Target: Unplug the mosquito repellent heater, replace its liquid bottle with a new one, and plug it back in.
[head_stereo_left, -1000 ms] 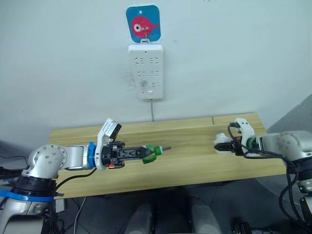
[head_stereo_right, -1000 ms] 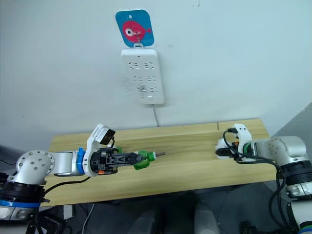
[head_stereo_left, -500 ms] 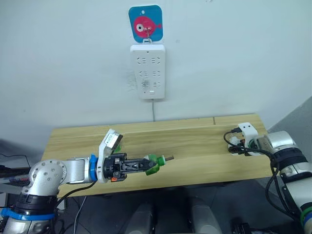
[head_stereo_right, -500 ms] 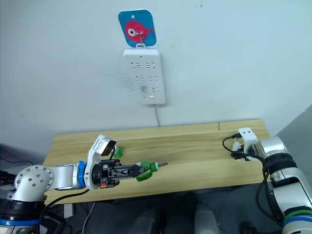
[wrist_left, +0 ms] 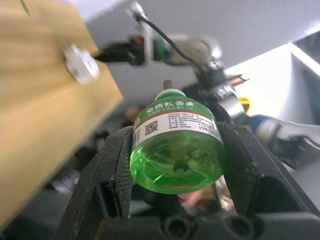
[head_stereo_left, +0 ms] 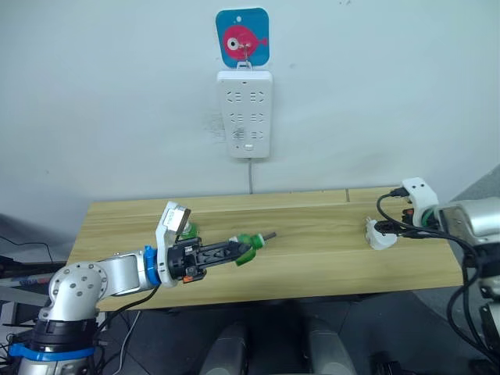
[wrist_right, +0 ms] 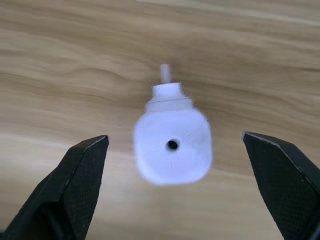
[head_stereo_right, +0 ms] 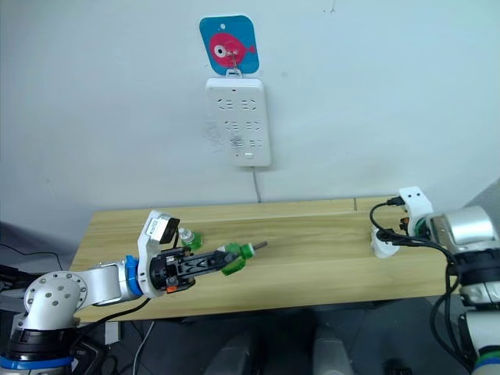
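The mosquito repellent heater point(wrist_right: 172, 145) lies on the wooden table point(head_stereo_left: 312, 258), near the table's right end, with its round vent hole facing the right gripper point(wrist_right: 180, 190). That gripper hangs just off the heater with its two black fingers point(wrist_right: 82, 175) spread wide, one to either side of the heater and touching neither it nor anything else. Toward the table's left end, the left gripper point(wrist_left: 175, 165) is closed on a green liquid bottle point(wrist_left: 176, 150), the fingers pressing both sides of its body, the labelled neck and wick pointing away from the wrist toward the heater. A second green bottle point(head_stereo_right: 187, 236) sits on the table just behind the left gripper. On the wall above the table hangs a white power strip point(head_stereo_left: 245, 114), its sockets unoccupied, under a blue fish hook plate point(head_stereo_left: 242, 37)
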